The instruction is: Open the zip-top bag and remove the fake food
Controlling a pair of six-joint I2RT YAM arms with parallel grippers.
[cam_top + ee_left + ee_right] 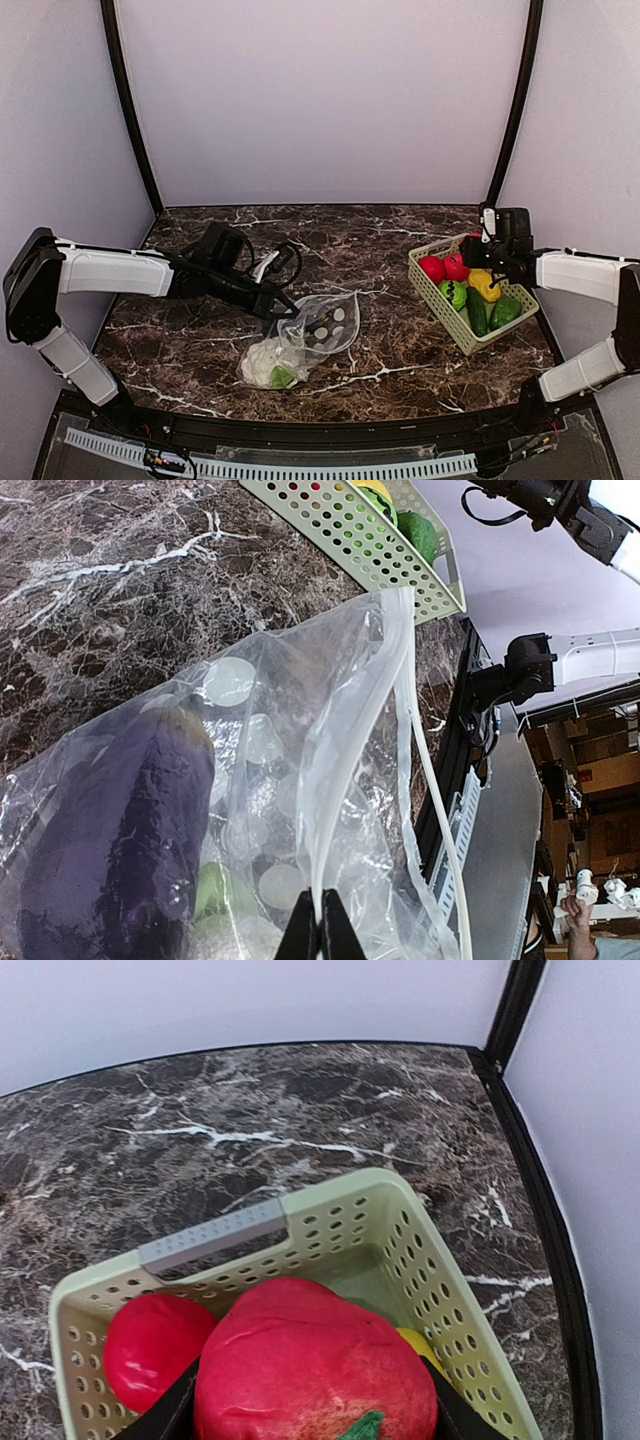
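Note:
The clear dotted zip-top bag (322,328) lies mid-table. My left gripper (283,308) is at its upper left edge. In the left wrist view the left gripper (320,932) is shut on the bag's white zip strip (345,770). Inside the bag (260,740) lie a dark purple piece (110,850) and something green (215,890). A white cauliflower (264,364) with green leaves sits at the bag's near end. My right gripper (470,254) hovers over the basket's far end. Its fingers (165,1415) press both sides of a red round fruit (315,1365). A second red fruit (152,1345) lies in the basket beside it.
The light-green lattice basket (428,288) stands at the right and holds green and yellow toy fruits (485,285) and a dark-green cucumber (477,312). Its grey handle (215,1235) faces the back wall. Side walls and a black frame close in the table.

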